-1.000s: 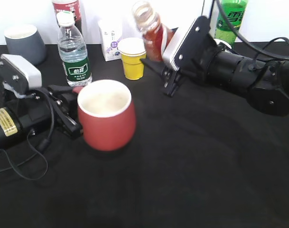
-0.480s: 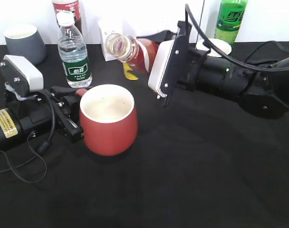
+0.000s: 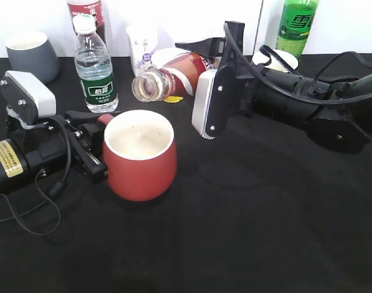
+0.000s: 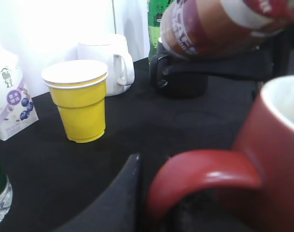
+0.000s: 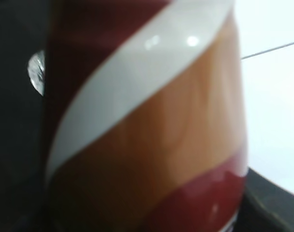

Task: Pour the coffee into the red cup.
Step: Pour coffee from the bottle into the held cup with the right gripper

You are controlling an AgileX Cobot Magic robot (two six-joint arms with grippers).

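The red cup (image 3: 140, 155) is held up above the black table, its white inside showing. My left gripper (image 3: 91, 146) is shut on the cup's handle (image 4: 204, 176) from the left. My right gripper (image 3: 201, 58) is shut on the coffee bottle (image 3: 170, 73) and holds it tipped nearly level, its open mouth (image 3: 146, 86) just above and behind the cup's rim. The bottle's red, white and orange label fills the right wrist view (image 5: 147, 125) and shows at the top of the left wrist view (image 4: 224, 24).
A yellow cup (image 4: 79, 99) stands behind the bottle. A clear water bottle with a green label (image 3: 95, 64), a grey mug (image 3: 32, 56), a small milk carton (image 3: 142, 46), a white mug (image 4: 110, 63) and a green soda bottle (image 3: 295, 24) line the back.
My right gripper has moved slightly left with the coffee bottle, tipping it from tilted to nearly level, its mouth now near the red cup's rim. The left gripper and cup have stayed put.
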